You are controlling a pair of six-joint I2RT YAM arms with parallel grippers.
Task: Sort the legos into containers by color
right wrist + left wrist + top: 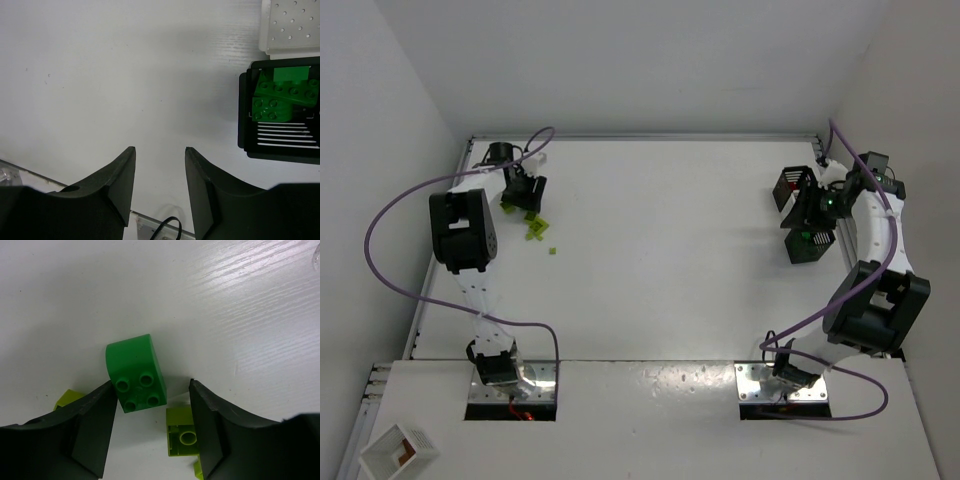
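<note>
Left wrist view: the left hand [151,383] is standing released over the counter [225,315], its jaws straddling a green lego [132,365], one touching its corner, the other just apart. A lime lego [182,437] is lying beside it. The right hand [159,149] is hanging unclenched and empty; beyond it, green legos [280,92] are sitting inside a black bin [243,115].

A bright green brick [136,372], rounded on one side, is seen on the surface with four studs showing. A lime brick [182,437] lies just beside it. More green bricks [282,95] are piled in a black slatted container [243,110], and a second container [790,190] stands near it.
</note>
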